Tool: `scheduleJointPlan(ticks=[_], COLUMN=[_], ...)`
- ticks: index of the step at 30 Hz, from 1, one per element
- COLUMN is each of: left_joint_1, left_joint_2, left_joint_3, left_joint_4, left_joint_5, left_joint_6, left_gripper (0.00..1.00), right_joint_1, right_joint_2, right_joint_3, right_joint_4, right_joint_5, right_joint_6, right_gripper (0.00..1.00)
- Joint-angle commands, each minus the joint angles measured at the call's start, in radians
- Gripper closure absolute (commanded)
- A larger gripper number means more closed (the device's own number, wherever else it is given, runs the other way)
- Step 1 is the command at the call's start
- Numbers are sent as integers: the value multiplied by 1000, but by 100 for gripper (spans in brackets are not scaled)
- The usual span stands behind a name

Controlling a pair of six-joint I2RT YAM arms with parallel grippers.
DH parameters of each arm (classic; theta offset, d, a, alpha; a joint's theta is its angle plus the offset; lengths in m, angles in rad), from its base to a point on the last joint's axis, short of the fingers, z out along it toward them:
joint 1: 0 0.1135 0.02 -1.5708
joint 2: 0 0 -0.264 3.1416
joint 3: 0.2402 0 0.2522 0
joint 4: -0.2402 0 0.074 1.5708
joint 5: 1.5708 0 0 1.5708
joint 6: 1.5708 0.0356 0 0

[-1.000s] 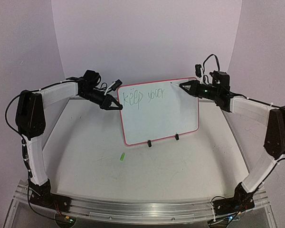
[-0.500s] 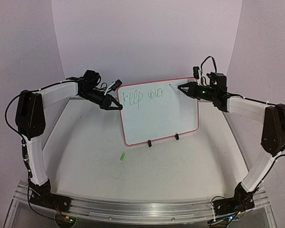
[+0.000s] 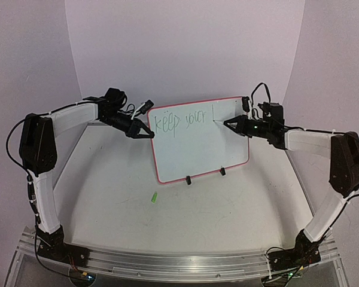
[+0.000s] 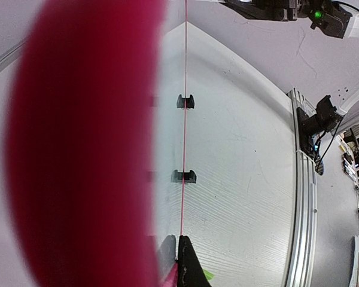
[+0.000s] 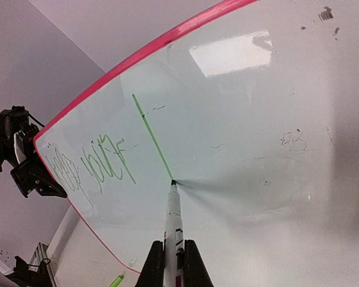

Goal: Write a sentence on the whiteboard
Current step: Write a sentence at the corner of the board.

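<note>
The whiteboard point(image 3: 203, 146), white with a red-pink rim, stands upright on two black clip feet point(image 3: 188, 180) at mid-table. It bears "keep your" in green and a fresh vertical stroke point(image 3: 213, 112). My left gripper point(image 3: 149, 135) is shut on the board's left edge; the left wrist view sees the whiteboard rim point(image 4: 183, 119) edge-on beyond that gripper point(image 4: 179, 244). My right gripper point(image 3: 232, 124) is shut on a white marker point(image 5: 173, 218). The marker tip touches the whiteboard point(image 5: 257, 149) at the lower end of the green stroke point(image 5: 152, 139), ahead of that gripper point(image 5: 173, 254).
A green marker cap point(image 3: 154, 197) lies on the table in front of the board's left corner; the same cap point(image 5: 115, 280) shows low in the right wrist view. A metal rail point(image 3: 167, 263) runs along the near edge. Purple walls enclose the back and sides.
My right gripper has moved down from near the board's top edge, and the marker has left a vertical green stroke after "your". The left gripper has stayed on the board's edge.
</note>
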Motion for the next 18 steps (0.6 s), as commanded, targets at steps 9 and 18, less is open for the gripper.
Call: scheduleJointPlan(ticks=[9, 18], left_joint_1=[-15, -15], left_joint_2=[-28, -27], left_joint_3=[2, 2], left_joint_4=[-10, -12], left_joint_5=[-53, -55], left_joint_6=[65, 67], left_gripper=[100, 100], right_joint_1=[-6, -5], right_joint_2=[-25, -5], right_joint_3=[-4, 14], right_joint_4=[177, 176], right_joint_5=[39, 77], right_joint_6=[101, 108], right_gripper=[100, 100])
